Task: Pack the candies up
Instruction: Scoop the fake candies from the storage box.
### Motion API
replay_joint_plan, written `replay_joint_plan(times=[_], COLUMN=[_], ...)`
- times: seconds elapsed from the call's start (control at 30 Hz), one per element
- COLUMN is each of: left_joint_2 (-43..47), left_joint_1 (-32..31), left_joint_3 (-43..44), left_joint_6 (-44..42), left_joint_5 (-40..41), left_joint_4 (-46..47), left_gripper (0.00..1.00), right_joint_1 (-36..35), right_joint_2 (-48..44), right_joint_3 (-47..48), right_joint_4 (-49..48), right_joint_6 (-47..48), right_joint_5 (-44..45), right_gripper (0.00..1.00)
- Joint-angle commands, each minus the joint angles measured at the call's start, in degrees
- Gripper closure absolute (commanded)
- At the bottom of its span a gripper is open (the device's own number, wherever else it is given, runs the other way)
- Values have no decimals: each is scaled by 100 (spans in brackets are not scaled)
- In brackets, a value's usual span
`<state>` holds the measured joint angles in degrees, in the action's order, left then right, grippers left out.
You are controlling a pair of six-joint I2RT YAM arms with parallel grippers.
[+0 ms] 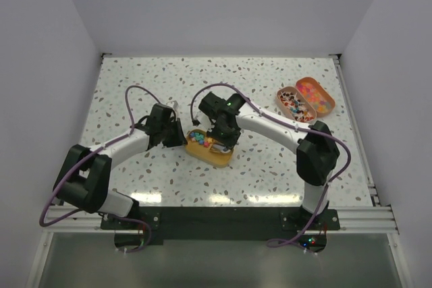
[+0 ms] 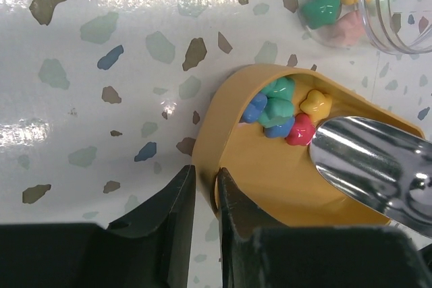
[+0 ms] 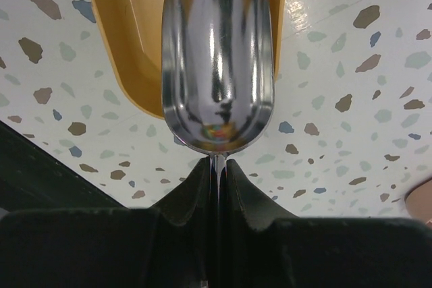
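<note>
the right gripper (image 3: 217,190) is clamped on the thin handle of an empty metal scoop (image 3: 217,65), whose bowl points along the long axis of the yellow tray (image 2: 219,123). the candies (image 2: 283,109) lie heaped at the tray's end just past the scoop's tip. that end is nearest the left gripper (image 2: 206,214), whose jaws straddle its wall, nearly together; whether they pinch it yet i cannot tell.

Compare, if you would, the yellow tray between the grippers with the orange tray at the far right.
The yellow tray holds only a small cluster of candies at one end; the orange tray looks filled along its length. The yellow tray lies mid-table with the right gripper holding a metal scoop over it and the left gripper straddling its rim; the orange tray lies unattended. Both are shallow ovals holding mixed-colour candies.
</note>
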<state>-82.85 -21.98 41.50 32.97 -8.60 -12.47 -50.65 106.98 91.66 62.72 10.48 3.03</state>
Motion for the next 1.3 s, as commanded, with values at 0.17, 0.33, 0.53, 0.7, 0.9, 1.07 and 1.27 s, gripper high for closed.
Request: replay_joint_plan(times=[0.17, 0.33, 0.53, 0.7, 0.9, 1.07, 1.27], left_joint_2=[-12, 5, 6, 14, 32, 49, 58], left_joint_1=[-52, -52, -52, -52, -52, -70, -61], left_joint_3=[-36, -63, -98, -115, -151, -177, -203], left_joint_6=[60, 60, 52, 60, 60, 69, 69], left_joint_5=[-212, -361, -546, -695, -775, -906, -1021], left_joint_4=[377, 491, 622, 693, 772, 869, 922], left_gripper=[80, 81, 84, 86, 87, 88, 88], right_joint_1=[-67, -76, -173, -287, -340, -340, -331], right_joint_2=[411, 648, 807, 886, 816, 956, 1299], right_joint_3=[458, 643, 748, 731, 476, 520, 766], right_joint_4=[100, 118, 39, -163, -550, -769, -743], right_joint_6=[51, 42, 112, 305, 666, 666, 113], right_joint_5=[75, 23, -30, -92, -241, -241, 4], right_gripper=[100, 100, 100, 100, 100, 100, 100])
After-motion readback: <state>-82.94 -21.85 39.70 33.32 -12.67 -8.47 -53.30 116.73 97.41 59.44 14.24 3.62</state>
